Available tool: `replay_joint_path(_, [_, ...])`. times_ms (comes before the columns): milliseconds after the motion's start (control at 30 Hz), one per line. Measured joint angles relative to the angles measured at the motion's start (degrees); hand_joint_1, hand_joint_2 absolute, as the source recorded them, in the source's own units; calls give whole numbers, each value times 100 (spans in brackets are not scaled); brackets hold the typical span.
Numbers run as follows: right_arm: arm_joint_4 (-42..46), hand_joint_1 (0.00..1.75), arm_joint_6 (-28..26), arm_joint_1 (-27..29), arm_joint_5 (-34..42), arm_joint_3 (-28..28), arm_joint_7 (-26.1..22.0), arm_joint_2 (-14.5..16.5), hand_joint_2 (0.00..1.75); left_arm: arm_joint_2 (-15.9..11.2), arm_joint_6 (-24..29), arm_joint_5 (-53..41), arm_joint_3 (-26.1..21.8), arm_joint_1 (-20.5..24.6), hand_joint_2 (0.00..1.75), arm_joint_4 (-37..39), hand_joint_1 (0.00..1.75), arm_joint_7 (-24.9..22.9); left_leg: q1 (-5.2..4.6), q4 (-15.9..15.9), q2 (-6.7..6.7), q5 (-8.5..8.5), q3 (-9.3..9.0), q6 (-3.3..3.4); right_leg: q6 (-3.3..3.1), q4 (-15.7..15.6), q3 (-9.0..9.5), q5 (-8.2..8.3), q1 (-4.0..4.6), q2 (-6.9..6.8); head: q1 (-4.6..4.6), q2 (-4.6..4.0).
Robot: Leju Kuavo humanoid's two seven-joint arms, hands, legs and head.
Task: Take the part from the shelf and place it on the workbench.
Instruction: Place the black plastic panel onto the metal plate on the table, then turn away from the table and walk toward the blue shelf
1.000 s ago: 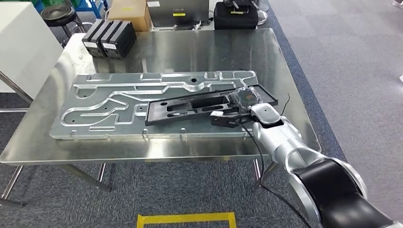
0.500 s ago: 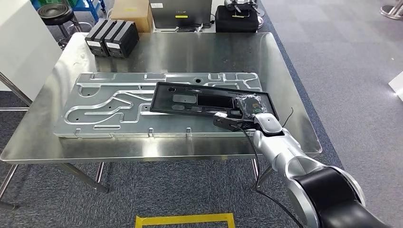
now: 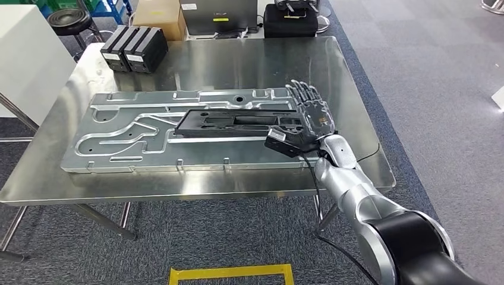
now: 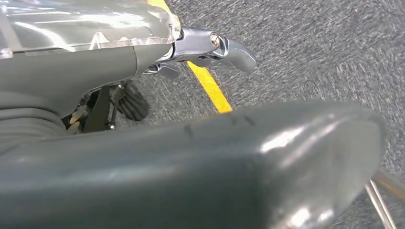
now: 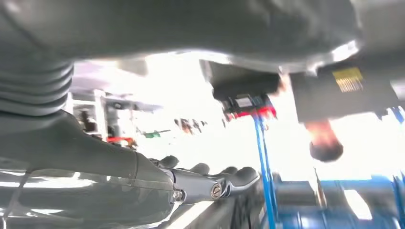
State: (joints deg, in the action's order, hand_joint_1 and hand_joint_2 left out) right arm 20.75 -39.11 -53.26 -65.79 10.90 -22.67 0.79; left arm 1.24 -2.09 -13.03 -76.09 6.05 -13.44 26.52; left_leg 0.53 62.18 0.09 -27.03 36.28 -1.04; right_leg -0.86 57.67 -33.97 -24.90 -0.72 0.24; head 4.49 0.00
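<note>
The long black part (image 3: 232,122) lies flat on a grey machined plate (image 3: 119,133) that covers much of the steel workbench (image 3: 249,65). My right hand (image 3: 309,116) hovers at the part's right end with its fingers spread and pointing away from me, holding nothing. In the right wrist view the same fingers (image 5: 215,183) stretch out straight against a bright, blurred background. My left hand (image 4: 210,47) hangs low over the carpet beside a yellow floor line (image 4: 210,88), and nothing is in it.
Two black boxes (image 3: 134,47) stand at the workbench's far left corner. Behind the bench are a cardboard box (image 3: 159,15), a black case (image 3: 291,21) and a stool (image 3: 71,21). A white cabinet (image 3: 24,59) is on the left. Yellow tape (image 3: 232,274) marks the floor in front.
The part, earlier held tilted by its right end, now lies flat on the plate. My right hand has let go of it and spread its fingers.
</note>
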Motion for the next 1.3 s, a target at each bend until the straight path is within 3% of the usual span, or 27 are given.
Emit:
replay_joint_path(67, [373,0,-61,98,229,-175,-400,67,0,-1,-9,0,1,15,0,0,0,-7,10,742,0,-374,316,-23,-23,-1,-5,5,12,-3,0,0])
replay_joint_path(133, [833,0,-76,259,516,-338,-721,99,0,0,-19,0,1,21,0,1,0,-7,12,1229,1,-503,527,-30,-27,2,-4,3,24,-12,-1,0])
replay_joint_path(167, [1057,0,-76,339,665,-384,-803,99,0,1,-21,0,1,20,0,2,0,-5,12,1162,1,-407,489,-25,-26,7,-4,2,28,-15,-1,0])
replay_joint_path(200, [1272,0,-76,411,804,-408,-845,93,0,2,-24,0,0,19,0,3,0,-2,13,880,2,-230,346,-15,-21,14,-2,-1,30,-15,-1,0])
replay_joint_path(233, [1484,0,-76,472,927,-418,-865,79,0,2,-25,0,-1,19,0,4,0,4,13,470,3,-40,144,1,-11,26,-4,-8,31,-14,-1,0])
replay_joint_path(300, [1851,0,-78,568,1095,-435,-904,27,0,-1,-28,-1,-1,23,0,5,0,17,-2,-182,1,158,-190,46,35,61,-27,-20,52,-5,0,0])
replay_joint_path(400, [2511,0,-83,854,1440,-553,-1208,-57,0,2,-27,-2,-1,16,0,11,0,26,-17,-354,-9,165,-264,130,129,66,-43,-12,66,1,-1,0])
replay_joint_path(467, [3198,0,-88,1191,1922,-732,-1512,-85,0,15,-14,-1,-2,4,0,17,0,18,-2,-388,-14,191,-271,194,195,173,-78,-113,54,-4,-1,0])
replay_joint_path(533, [3972,0,-91,1565,2573,-919,-1650,-131,0,31,11,0,-3,-3,0,19,0,12,8,-407,-17,207,-273,252,248,678,-295,-429,38,-6,-1,0])
replay_joint_path(600, [4769,0,-93,2006,3274,-1070,-1665,-222,0,39,31,0,-10,-27,0,20,0,22,2,-405,-34,205,-268,285,275,1427,-644,-761,37,-6,-1,0])
replay_joint_path(633, [5201,0,-94,2247,3602,-1150,-1666,-276,0,46,36,0,-20,-47,0,20,0,37,-4,-403,-43,202,-268,290,277,1648,-755,-810,38,-6,-1,0])
replay_joint_path(667, [5637,0,-96,2482,3892,-1239,-1667,-330,0,55,35,0,-32,-68,0,21,0,59,-11,-401,-49,199,-269,293,267,1655,-766,-748,40,-7,-1,0])
replay_joint_path(700, [6033,0,-97,2702,4128,-1336,-1667,-382,0,67,25,0,-45,-83,0,22,0,82,-23,-399,-51,195,-272,295,244,1431,-664,-591,45,-7,-1,0])
replay_joint_path(800, [7094,0,-98,3309,4643,-1765,-1668,-594,0,131,-32,0,-103,-95,0,25,0,144,-59,-390,-59,183,-282,282,120,292,-99,-114,101,-24,-1,0])
replay_joint_path(833, [7368,0,-89,3502,4768,-1946,-1669,-665,0,148,-48,0,-122,-101,0,26,0,163,-63,-387,-60,179,-283,265,92,95,-4,-61,123,-30,-1,0])
replay_joint_path(933, [7882,0,-4,4196,5051,-2509,-1670,-794,0,169,-83,-1,-164,-121,0,26,0,215,-59,-381,-58,159,-294,189,53,-14,40,-10,121,-48,-1,0])
replay_joint_path(1000, [8109,0,73,4711,5263,-2926,-1670,-819,0,182,-113,-4,-186,-135,0,26,0,233,-65,-159,-52,-85,-236,141,12,-72,49,36,75,-80,-1,0])
replay_joint_path(1100, [8279,0,144,5386,5570,-3521,-1670,-822,0,195,-139,-5,-214,-157,0,26,0,260,-30,843,-42,-776,63,66,-16,-75,-23,88,54,-108,-1,0])
replay_joint_path(1133, [8291,0,140,5593,5672,-3700,-1670,-822,0,195,-142,-5,-223,-166,0,26,0,272,-18,1091,-41,-897,106,49,-11,-63,-61,108,51,-111,-1,0])
replay_joint_path(1167, [8291,0,135,5781,5760,-3865,-1670,-822,0,195,-143,-4,-228,-172,0,26,0,282,-10,1131,-41,-907,51,38,-1,-45,-103,128,47,-111,-1,0])
replay_joint_path(1200, [8281,0,161,5941,5811,-4026,-1670,-822,0,193,-145,-3,-229,-176,0,26,0,287,-2,927,-41,-811,-122,33,11,-24,-146,149,41,-108,-1,0])
replay_joint_path(1300, [8182,0,426,6213,5726,-4499,-1670,-800,0,187,-173,0,-229,-154,0,26,0,284,-5,-236,-46,-448,-840,69,83,52,-254,220,32,-78,-1,0])
